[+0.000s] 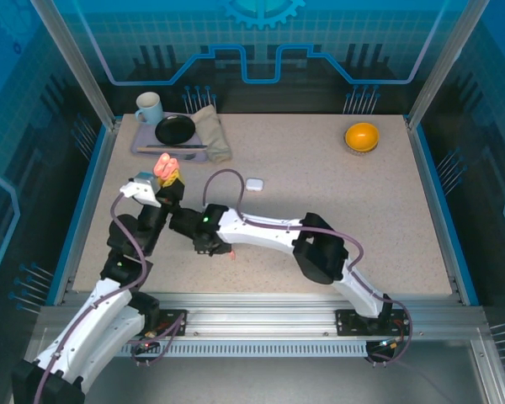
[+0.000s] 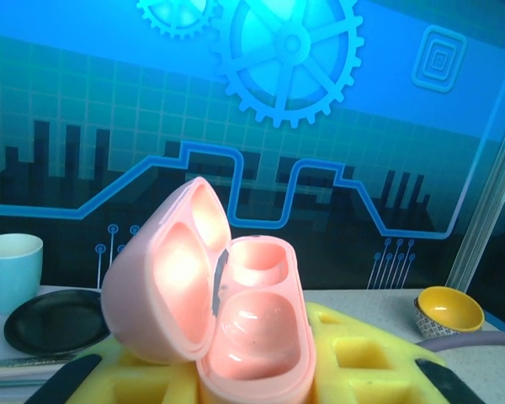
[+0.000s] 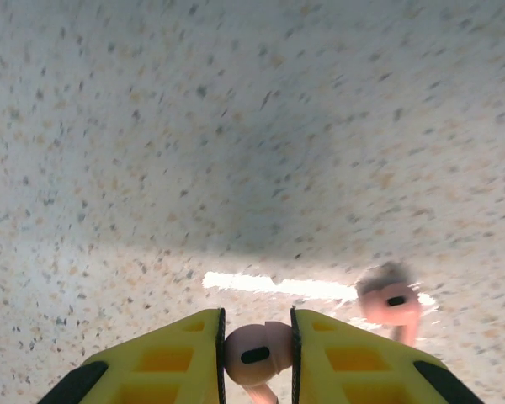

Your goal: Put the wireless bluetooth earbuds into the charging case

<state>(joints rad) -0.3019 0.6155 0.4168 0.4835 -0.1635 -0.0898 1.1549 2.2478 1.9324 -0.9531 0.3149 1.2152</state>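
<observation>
Right fingers [image 3: 164, 358] reach for a pink earbud [image 3: 254, 353], a second earbud [image 3: 390, 303] just beside.

Two earbuds [image 3: 254, 353] [image 3: 391, 301], one pink case [image 2: 236, 328], one white case [image 1: 253, 184]

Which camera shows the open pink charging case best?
Left wrist: the pink charging case sits close, lid open, both wells empty, held in the left gripper. Top external shows it as a small pink shape.
</observation>
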